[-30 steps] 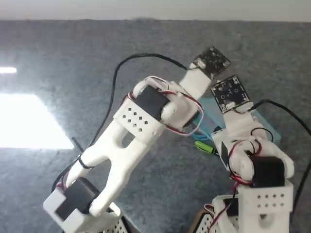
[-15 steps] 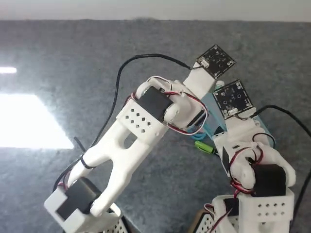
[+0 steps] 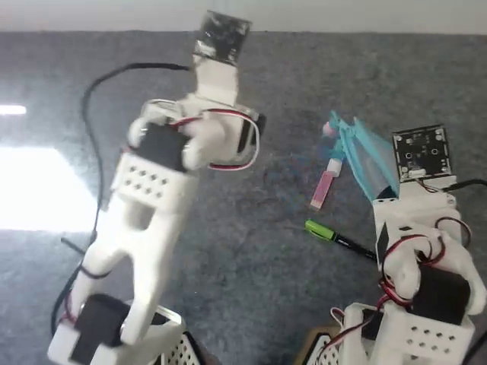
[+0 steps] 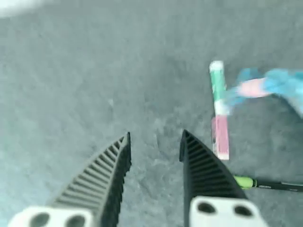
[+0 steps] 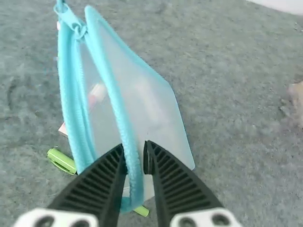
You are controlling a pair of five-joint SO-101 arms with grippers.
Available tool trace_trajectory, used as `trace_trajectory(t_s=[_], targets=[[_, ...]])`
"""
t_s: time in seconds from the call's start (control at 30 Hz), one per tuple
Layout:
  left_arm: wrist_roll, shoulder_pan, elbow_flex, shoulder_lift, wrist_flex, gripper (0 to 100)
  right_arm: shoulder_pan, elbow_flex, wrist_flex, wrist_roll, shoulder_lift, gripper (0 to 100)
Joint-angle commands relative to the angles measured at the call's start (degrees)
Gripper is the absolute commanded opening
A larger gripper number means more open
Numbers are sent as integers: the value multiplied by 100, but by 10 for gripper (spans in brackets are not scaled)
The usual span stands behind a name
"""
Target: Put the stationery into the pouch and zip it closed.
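Observation:
A translucent blue pouch [image 3: 359, 152] stands on edge, its zipper mouth gaping, with my right gripper [image 5: 134, 152] shut on its blue rim. The same pouch [image 5: 130, 101] shows something pink behind it through its wall. On the grey mat beside it lie a pink and green stick [image 3: 323, 188] and a green-capped black pen [image 3: 335, 236]. My left gripper [image 4: 154, 144] hangs open and empty above bare mat, well left of the pouch [image 4: 277, 82]. The stick [image 4: 218, 111] and the pen [image 4: 258, 183] lie just beyond its fingertips.
Grey felt covers the table [image 3: 91, 84]. A bright window reflection [image 3: 42, 190] lies at the left. Black cables trail from both arms. The arm bases stand at the near edge. A pale scrap [image 5: 296, 92] lies on the mat past the pouch.
The left arm has swung away from the pouch toward the left and back. That uncovered the pouch and the stick. The right arm shifted slightly right, still holding the pouch.

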Motion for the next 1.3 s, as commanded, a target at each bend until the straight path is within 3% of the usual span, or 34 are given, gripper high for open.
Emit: trace_trajectory(t_s=[0.0, 0.27, 0.43, 0.63, 0.77, 0.93, 1.1, 1.27], targets=[[149, 316, 444, 545, -686, 167, 154, -9, 127, -18, 145, 9], [536, 1187, 207, 2057, -1345, 254, 180, -677, 356, -53, 1473, 9], [554, 1275, -40, 2646, -1565, 250, 224, -1090, 593, -62, 1376, 9], [527, 1521, -48, 3130, -1741, 250, 1182, -1196, 444, -132, 1393, 9], [519, 1881, -57, 3314, -1776, 250, 1095, -1196, 479, -132, 1385, 9], [519, 1758, -57, 3587, -2004, 250, 1051, -1196, 497, -132, 1385, 9], [510, 1802, -391, 4105, -1908, 239, 1051, -1196, 497, -132, 1385, 9], [510, 1846, -1376, 4738, -1169, 161, 1051, -1196, 497, -123, 1385, 9]])
